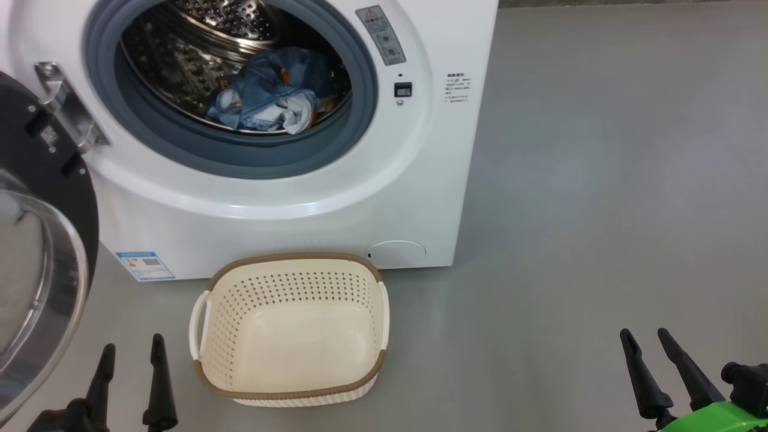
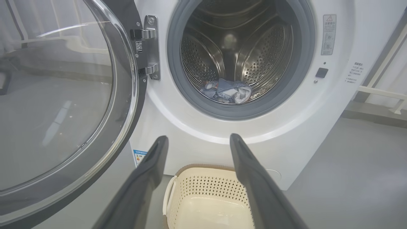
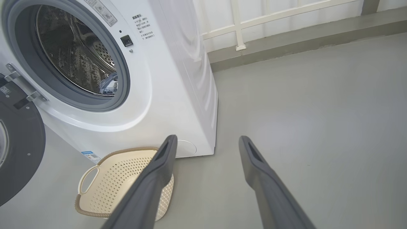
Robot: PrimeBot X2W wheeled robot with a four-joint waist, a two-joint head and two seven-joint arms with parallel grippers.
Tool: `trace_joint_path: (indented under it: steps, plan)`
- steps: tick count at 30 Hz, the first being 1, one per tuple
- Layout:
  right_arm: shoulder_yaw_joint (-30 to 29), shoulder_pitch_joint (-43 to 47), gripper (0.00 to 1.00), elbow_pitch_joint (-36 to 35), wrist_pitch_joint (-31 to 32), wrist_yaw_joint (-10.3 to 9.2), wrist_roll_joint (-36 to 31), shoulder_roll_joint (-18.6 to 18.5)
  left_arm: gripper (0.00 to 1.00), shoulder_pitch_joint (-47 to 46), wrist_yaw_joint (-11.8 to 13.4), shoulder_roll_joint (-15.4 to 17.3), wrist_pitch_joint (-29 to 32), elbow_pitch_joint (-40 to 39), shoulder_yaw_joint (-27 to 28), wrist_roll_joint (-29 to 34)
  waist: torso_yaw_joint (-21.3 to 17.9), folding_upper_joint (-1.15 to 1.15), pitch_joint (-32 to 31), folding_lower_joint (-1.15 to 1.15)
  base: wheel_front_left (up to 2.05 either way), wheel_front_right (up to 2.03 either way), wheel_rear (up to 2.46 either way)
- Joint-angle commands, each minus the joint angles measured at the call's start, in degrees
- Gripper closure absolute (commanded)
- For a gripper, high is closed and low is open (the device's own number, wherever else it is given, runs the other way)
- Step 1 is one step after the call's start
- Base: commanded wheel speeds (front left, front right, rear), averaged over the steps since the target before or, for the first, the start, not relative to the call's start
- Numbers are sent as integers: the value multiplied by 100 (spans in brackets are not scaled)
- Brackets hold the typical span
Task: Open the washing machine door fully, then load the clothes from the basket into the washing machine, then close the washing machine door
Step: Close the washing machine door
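Both pincers are spread wide and hold nothing. My left pincer (image 1: 133, 343) sits low, just left of the basket (image 1: 288, 291), with the open door (image 1: 66, 186) close on its other side. My right pincer (image 1: 644, 333) is well apart to the basket's right, over grey floor (image 1: 600, 180). The basket stands empty just in front of the washing machine (image 1: 270, 222). The clothes (image 1: 270, 90) lie inside the drum, beyond both pincers.
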Motion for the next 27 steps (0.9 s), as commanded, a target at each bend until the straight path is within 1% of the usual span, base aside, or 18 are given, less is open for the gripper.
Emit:
trace_joint_path:
  steps: [1, 11, 27]
  plan:
    - [119, -33, 0, -131, -44, 13, -13, -144, 0, -61, -9, 57, -31, -130, 175, -47, 76, 0, -29, 0, 0, 0, 0]
    - [290, -58, 0, -104, -44, 13, 11, -230, 0, 20, -9, 57, -31, -80, 213, -132, 633, 0, -116, 0, 0, 0, 0]
    - [562, -159, 0, -49, -44, 13, 59, -332, 0, 222, -9, 57, -31, -57, 261, -251, 1791, 0, -213, 0, 0, 0, 0]
